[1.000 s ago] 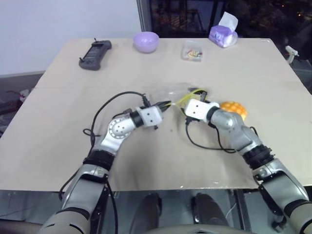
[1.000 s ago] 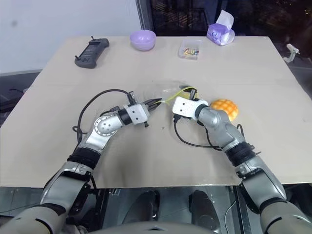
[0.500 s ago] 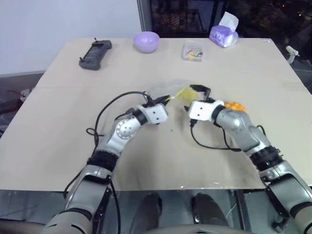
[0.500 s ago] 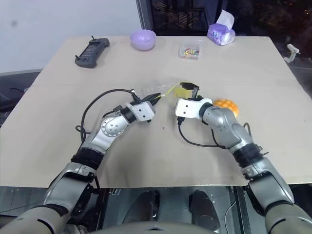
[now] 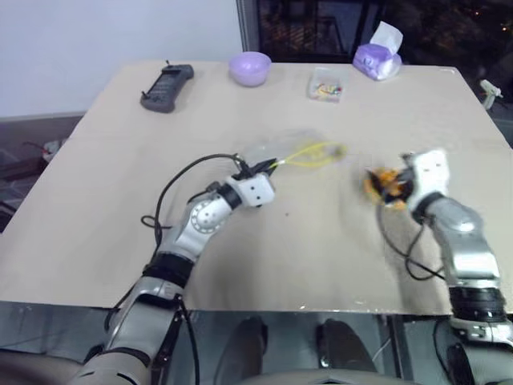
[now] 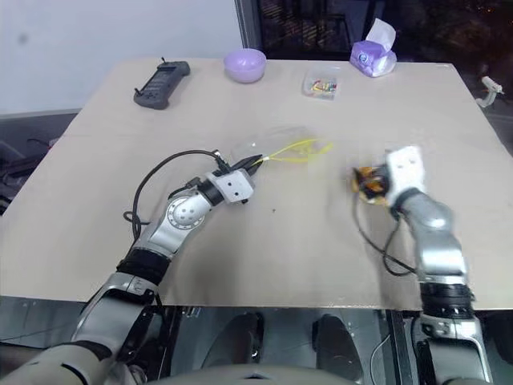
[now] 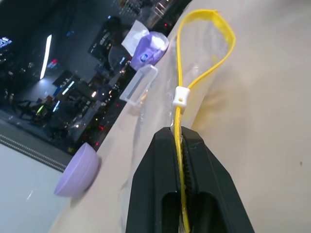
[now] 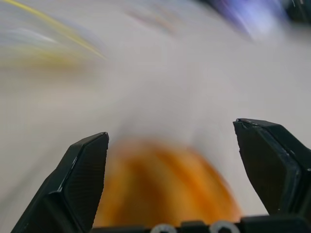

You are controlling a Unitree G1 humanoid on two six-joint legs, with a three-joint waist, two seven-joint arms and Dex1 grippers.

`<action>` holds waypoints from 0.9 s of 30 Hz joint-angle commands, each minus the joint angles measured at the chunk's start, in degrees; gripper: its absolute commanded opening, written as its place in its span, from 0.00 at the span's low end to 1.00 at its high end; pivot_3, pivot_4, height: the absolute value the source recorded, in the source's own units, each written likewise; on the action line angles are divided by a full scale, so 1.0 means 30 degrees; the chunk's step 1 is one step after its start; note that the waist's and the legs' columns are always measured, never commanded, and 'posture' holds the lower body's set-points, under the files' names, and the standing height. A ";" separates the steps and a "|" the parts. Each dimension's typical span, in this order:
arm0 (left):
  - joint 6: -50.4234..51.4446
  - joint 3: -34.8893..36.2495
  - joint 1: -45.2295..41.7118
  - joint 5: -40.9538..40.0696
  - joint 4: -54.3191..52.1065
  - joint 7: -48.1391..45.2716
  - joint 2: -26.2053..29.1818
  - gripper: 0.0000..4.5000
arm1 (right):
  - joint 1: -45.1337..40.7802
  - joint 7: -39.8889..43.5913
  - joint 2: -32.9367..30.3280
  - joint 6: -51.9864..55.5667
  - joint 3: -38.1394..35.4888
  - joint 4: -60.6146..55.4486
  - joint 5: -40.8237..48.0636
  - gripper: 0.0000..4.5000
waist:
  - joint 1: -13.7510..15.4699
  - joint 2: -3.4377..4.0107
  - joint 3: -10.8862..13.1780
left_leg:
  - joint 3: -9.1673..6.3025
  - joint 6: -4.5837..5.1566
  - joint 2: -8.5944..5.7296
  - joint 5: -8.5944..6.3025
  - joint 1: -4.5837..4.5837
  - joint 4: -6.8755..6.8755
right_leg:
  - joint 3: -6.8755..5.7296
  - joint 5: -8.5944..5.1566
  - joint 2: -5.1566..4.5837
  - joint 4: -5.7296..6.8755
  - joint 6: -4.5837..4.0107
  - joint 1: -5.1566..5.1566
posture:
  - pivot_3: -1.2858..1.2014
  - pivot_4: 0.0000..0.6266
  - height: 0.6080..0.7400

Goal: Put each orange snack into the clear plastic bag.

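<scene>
We see the left arm reaching from the near edge of the tabletop toward its middle, elbow bent, a black cable looping off the forearm. The left gripper (image 7: 181, 141) sits near the centre of the tabletop, its two black fingers pressed together on the yellow seal strip of the clear plastic bag (image 5: 276, 152), pointing roughly level and away from the near edge.

The right arm stands along the right side of the tabletop, forearm rising steeply, white wrist block uppermost. The right gripper (image 8: 175, 145) has its fingers (image 8: 80, 179) spread wide, one to each side of the orange snack (image 8: 163, 194), without clamping it.
</scene>
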 commanded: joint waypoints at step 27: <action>-0.0103 -0.0101 -0.0320 -0.0342 -0.0363 0.0192 -0.0234 0.00 | 0.0414 0.1035 -0.0030 0.4415 0.0969 -0.1132 0.5408 0.03 | -0.0354 -0.0010 -0.0013 | -0.0010 0.0001 0.0028 0.0000 0.0012 0.0003 | -0.0003 -0.0001 0.0037 0.0009 0.0002 0.0011 | 0.52 0.24 1.00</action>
